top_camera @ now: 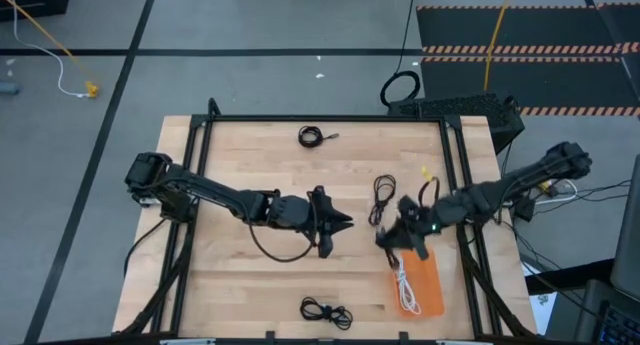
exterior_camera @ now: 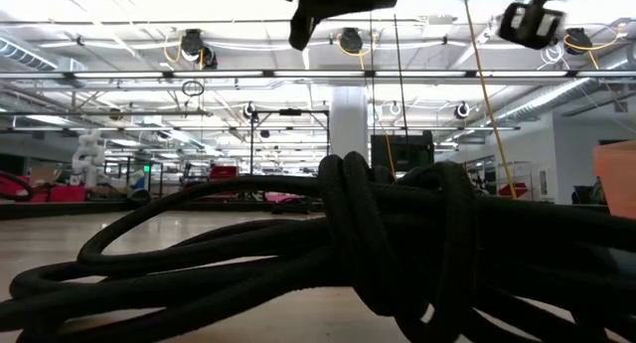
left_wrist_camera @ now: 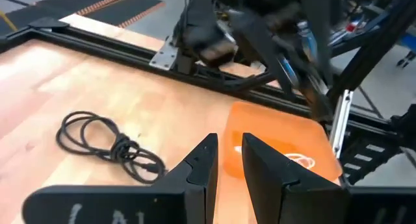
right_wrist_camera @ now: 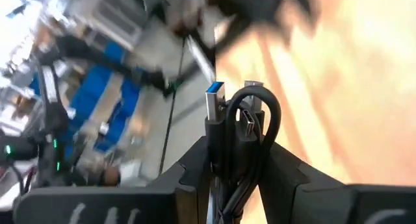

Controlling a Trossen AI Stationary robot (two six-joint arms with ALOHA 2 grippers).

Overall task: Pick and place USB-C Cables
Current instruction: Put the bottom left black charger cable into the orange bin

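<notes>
A black USB-C cable bundle [right_wrist_camera: 239, 143] is pinched between the two fingers of the right gripper [top_camera: 400, 233]. In the right wrist view its plugs stick up past the fingertips, one with a blue inside and one silver. In the high view this gripper hangs over the right part of the wooden table [top_camera: 250, 165], just above the top end of an orange tray [top_camera: 428, 283].

A white USB-C cable [top_camera: 406, 288] lies coiled in the orange tray. Another black cable bundle [top_camera: 383, 198] lies on the wood just beside the right gripper. One more black bundle [top_camera: 314, 137] lies near the far edge of the table, and another [top_camera: 327, 311] lies near the near edge. That near one fills the low view as a fat dark knot.

The left gripper [top_camera: 338, 223] is over the middle of the table, pointing toward the right gripper. Its fingers [left_wrist_camera: 201, 169] are close together with only a thin gap, and nothing is between them.

A black cable ring [top_camera: 401, 87] lies on the floor beyond the table, and a yellow cord hangs down there from above.
</notes>
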